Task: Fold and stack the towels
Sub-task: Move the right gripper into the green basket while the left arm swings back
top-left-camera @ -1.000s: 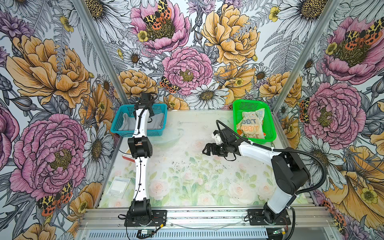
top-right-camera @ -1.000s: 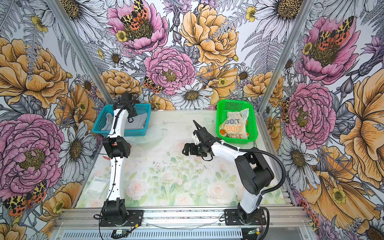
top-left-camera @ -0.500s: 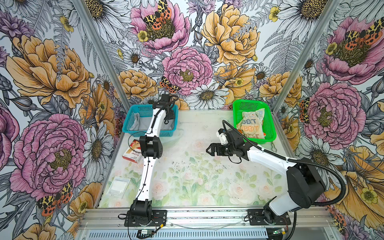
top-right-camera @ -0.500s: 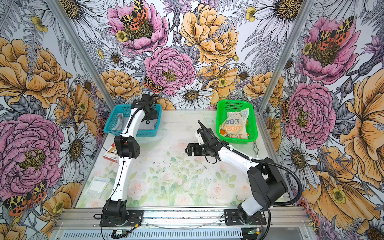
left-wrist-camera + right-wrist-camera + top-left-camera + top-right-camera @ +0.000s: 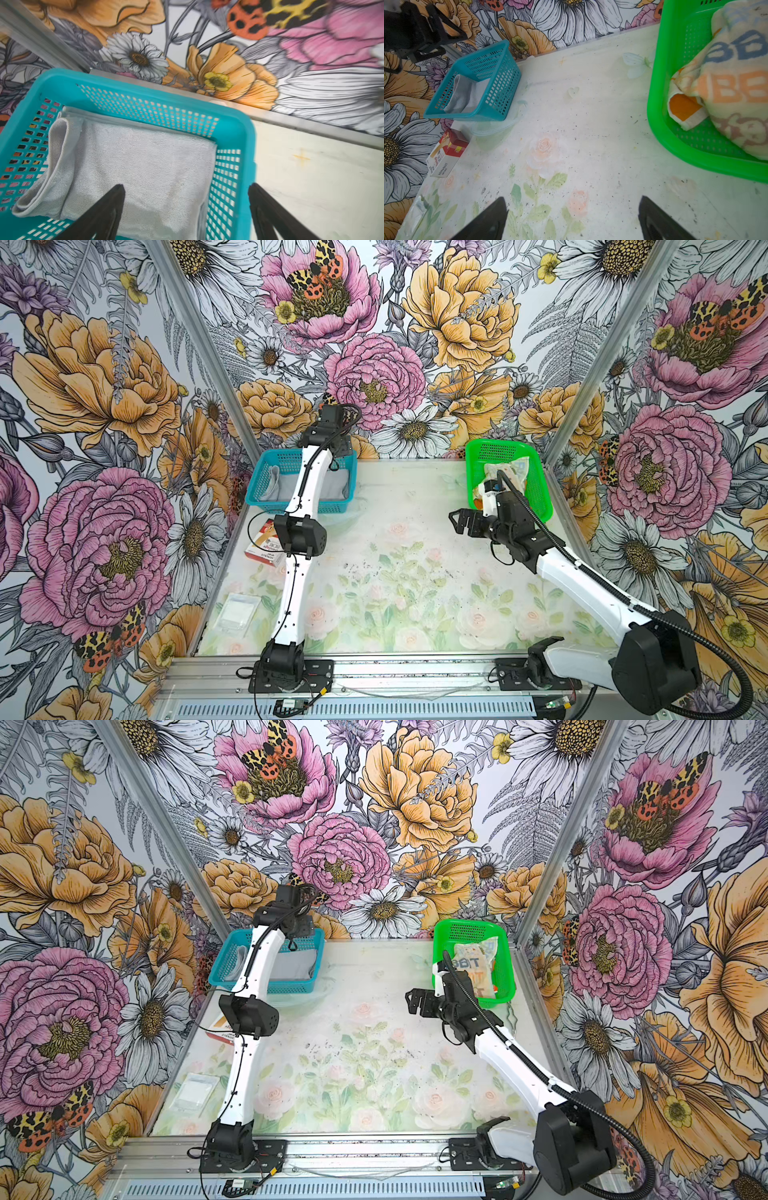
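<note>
A light grey towel (image 5: 135, 162) (image 5: 336, 485) lies folded in the teal basket (image 5: 336, 506) (image 5: 145, 91) at the back left, one edge rolled up against the basket's wall. My left gripper (image 5: 187, 187) (image 5: 341, 445) hovers open over the basket's right end, one finger above the towel and one outside the wall. The cream towel with blue and orange letters (image 5: 726, 83) (image 5: 473, 961) is bunched in the green basket (image 5: 660, 83) (image 5: 540, 489). An orange towel (image 5: 683, 108) peeks out under it. My right gripper (image 5: 573, 199) (image 5: 457, 520) is open and empty above the table, just left of the green basket.
A red-and-white box (image 5: 446, 153) (image 5: 266, 545) lies in front of the teal basket, partly behind the left arm's elbow. A flat white packet (image 5: 237, 610) sits near the front left edge. A pale printed shape (image 5: 494, 126) shows under the teal basket. The flowered walls stand close behind both baskets.
The left arm has swung right. The right gripper has drawn back toward the green basket.
</note>
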